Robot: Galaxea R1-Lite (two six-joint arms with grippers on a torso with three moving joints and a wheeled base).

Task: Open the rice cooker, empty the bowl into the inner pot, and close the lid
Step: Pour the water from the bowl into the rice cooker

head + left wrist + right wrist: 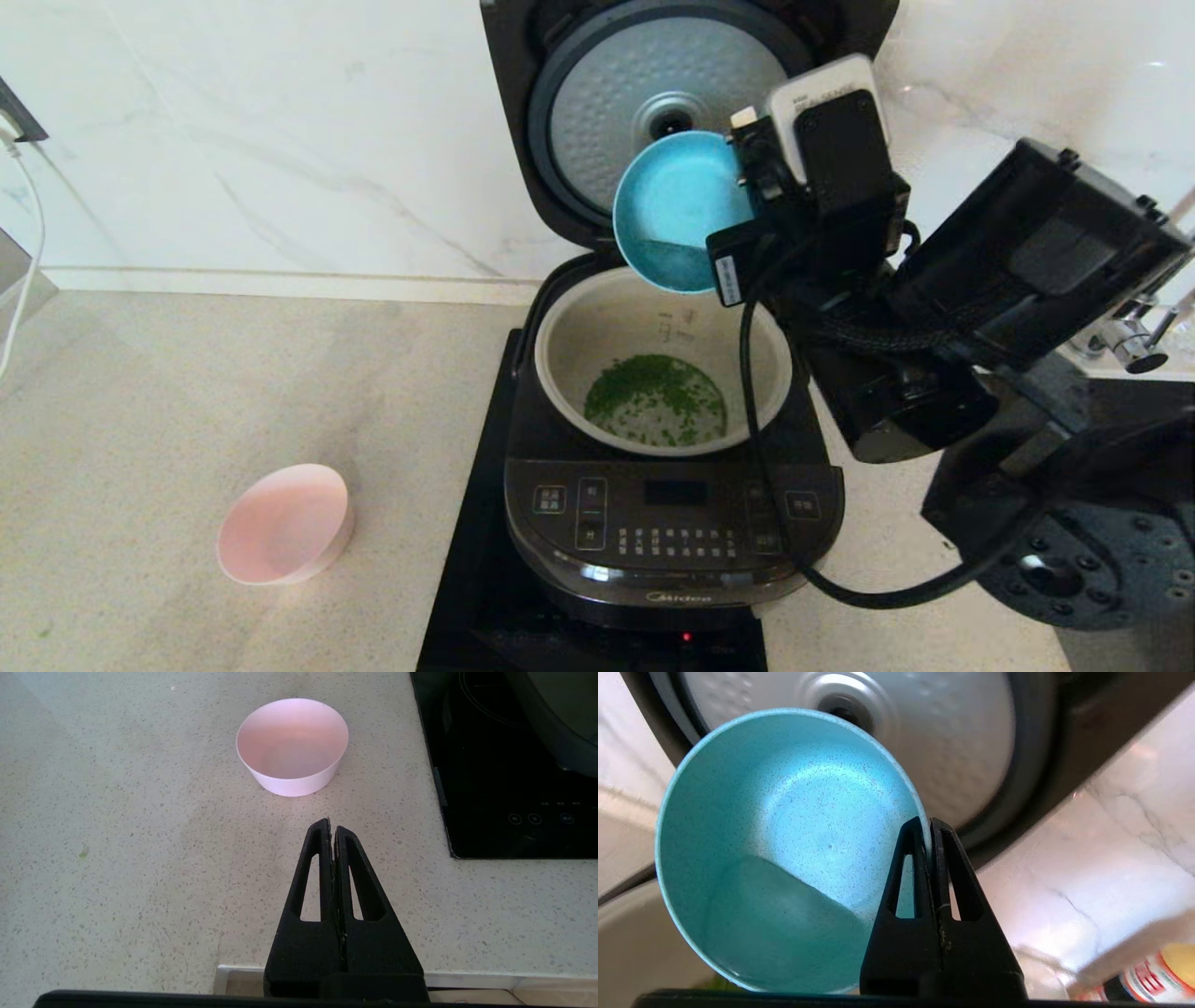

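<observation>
Blue bowl (674,210) tipped over inner pot (597,327) near counter's back edge — right gripper (930,826) pinches its rim; lid (644,103) upright behind — left gripper (331,828) pressed together, idle.

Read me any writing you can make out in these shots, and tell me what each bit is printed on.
"Midea": the brand, on the front lip of the rice cooker.
Control panel button labels: white characters, too small to read.
Inner pot level markings: too faint to read.
Bottle label in the right wrist view: red marks, blurred.
Induction hob touch icons: unreadable.
</observation>
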